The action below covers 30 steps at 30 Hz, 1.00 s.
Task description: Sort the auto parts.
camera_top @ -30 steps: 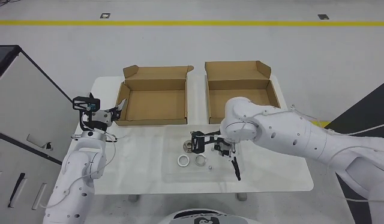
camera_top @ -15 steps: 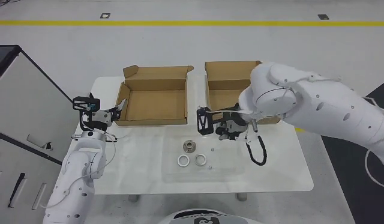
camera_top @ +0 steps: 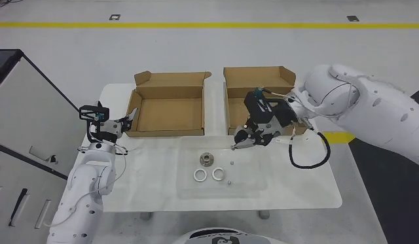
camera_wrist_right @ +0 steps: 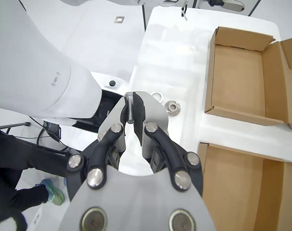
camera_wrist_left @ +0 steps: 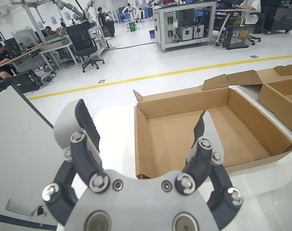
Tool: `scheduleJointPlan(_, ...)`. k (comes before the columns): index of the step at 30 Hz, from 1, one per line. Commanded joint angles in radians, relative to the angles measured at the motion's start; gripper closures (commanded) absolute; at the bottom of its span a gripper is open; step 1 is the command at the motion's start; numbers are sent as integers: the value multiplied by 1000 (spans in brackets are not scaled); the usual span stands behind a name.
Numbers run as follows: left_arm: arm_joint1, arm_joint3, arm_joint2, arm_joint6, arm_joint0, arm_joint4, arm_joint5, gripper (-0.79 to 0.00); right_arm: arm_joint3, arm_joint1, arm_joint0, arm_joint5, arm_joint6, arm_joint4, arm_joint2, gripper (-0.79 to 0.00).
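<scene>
Currently, threaded bolt is pinched in right hand, held just before right carton; carriage over its floor, then release, is judged required next.

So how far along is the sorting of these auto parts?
Barely started. Done: nothing that shows. The left cardboard box is empty, and no parts show in the right cardboard box, which the arm partly hides. In hand: the right end effector is shut on a threaded bolt at that box's front edge. Left: a flanged metal part and two white rings on the table.
</scene>
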Motion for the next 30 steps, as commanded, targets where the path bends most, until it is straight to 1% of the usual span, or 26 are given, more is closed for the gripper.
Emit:
scheduleJointPlan(1, 0, 0, 0, 0, 0, 0, 0, -785, -21, 8, -30, 0, -46, 9, 33, 0)
scheduleJointPlan(8, 0, 0, 0, 0, 0, 0, 0, -785, -70, 23, -139, 0, -153, 1, 149, 0)
scheduleJointPlan(23, 0, 0, 0, 0, 0, 0, 0, -785, -70, 23, -139, 0, -153, 1, 149, 0)
scheduleJointPlan(25, 0, 0, 0, 0, 0, 0, 0, -785, -72, 23, -144, 23, -160, -23, 162, 0)
scheduleJointPlan(26, 0, 0, 0, 0, 0, 0, 0, -785, -75, 22, -151, 27, -175, -28, 170, 0)
scheduleJointPlan(28, 0, 0, 0, 0, 0, 0, 0, -785, -72, 19, -173, 0, -232, 23, 180, 0)
scheduleJointPlan(30, 0, 0, 0, 0, 0, 0, 0, -785, -83, 16, -187, 0, -261, 54, 193, 0)
